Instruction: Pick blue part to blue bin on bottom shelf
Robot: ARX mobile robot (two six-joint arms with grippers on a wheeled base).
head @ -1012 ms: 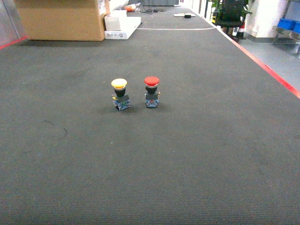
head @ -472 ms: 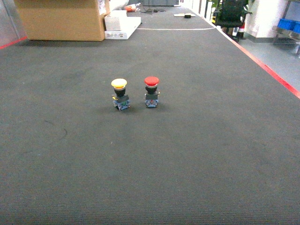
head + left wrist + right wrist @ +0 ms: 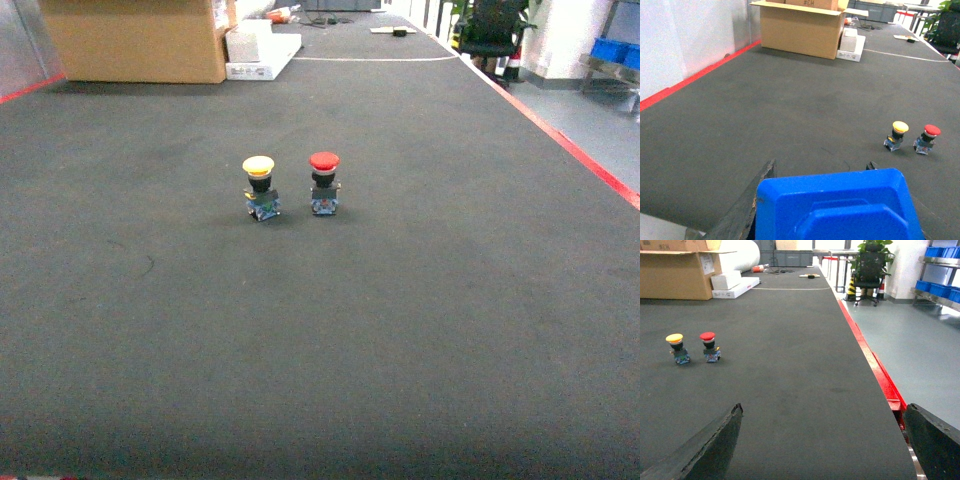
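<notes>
Filling left jaws: blue part (image 3: pixel 835 207); right jaws spread, empty.

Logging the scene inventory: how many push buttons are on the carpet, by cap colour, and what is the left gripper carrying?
Yellow-cap button: 1
Red-cap button: 1
Blue part at the left gripper, left wrist view: 1
Total: 3
</notes>
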